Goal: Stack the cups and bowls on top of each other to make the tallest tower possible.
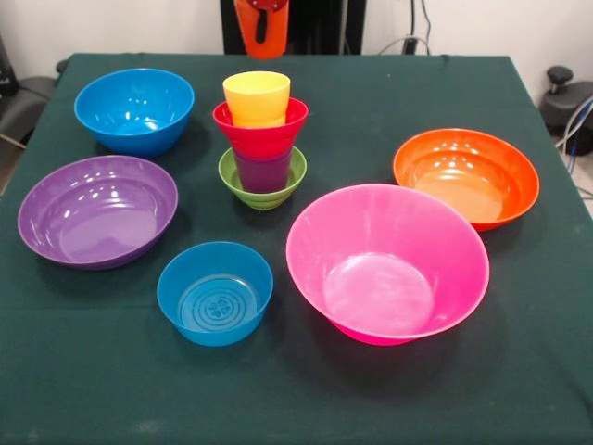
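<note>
Nearest: small blue bowl (215, 292), pink bowl (387, 263) to its right. Mid row, left to right: purple bowl (97, 210); tower (261, 139) of green bowl, purple cup, red bowl, yellow cup at tabletop (83, 389) centre; orange bowl (466, 177). Far row: blue bowl (134, 110) at left; pincer (261, 23) at top edge holding the orange cup (248, 37) above tower.

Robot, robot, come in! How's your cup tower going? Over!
Orange cup up high above tower, gripper state unclear. Yellow cup on top. Nothing in the way.
</note>
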`<act>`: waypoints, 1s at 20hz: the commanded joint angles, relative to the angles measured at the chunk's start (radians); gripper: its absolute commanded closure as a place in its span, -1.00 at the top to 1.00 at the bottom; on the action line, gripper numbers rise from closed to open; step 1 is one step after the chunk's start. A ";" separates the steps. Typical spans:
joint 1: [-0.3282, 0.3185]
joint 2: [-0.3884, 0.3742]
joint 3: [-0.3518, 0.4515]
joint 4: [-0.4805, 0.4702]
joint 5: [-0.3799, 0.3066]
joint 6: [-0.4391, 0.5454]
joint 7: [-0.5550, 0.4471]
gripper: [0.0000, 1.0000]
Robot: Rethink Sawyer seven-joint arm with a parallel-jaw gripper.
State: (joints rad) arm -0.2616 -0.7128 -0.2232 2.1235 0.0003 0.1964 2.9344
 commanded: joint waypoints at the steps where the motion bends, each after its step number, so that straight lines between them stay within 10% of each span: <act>1: 0.024 0.038 0.083 -0.156 0.004 0.111 -0.037 -1.00; 20: 0.184 0.019 0.078 -0.266 0.037 0.296 0.019 -1.00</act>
State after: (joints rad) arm -0.0906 -0.7205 -0.2207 1.9206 0.0121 0.3800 2.9344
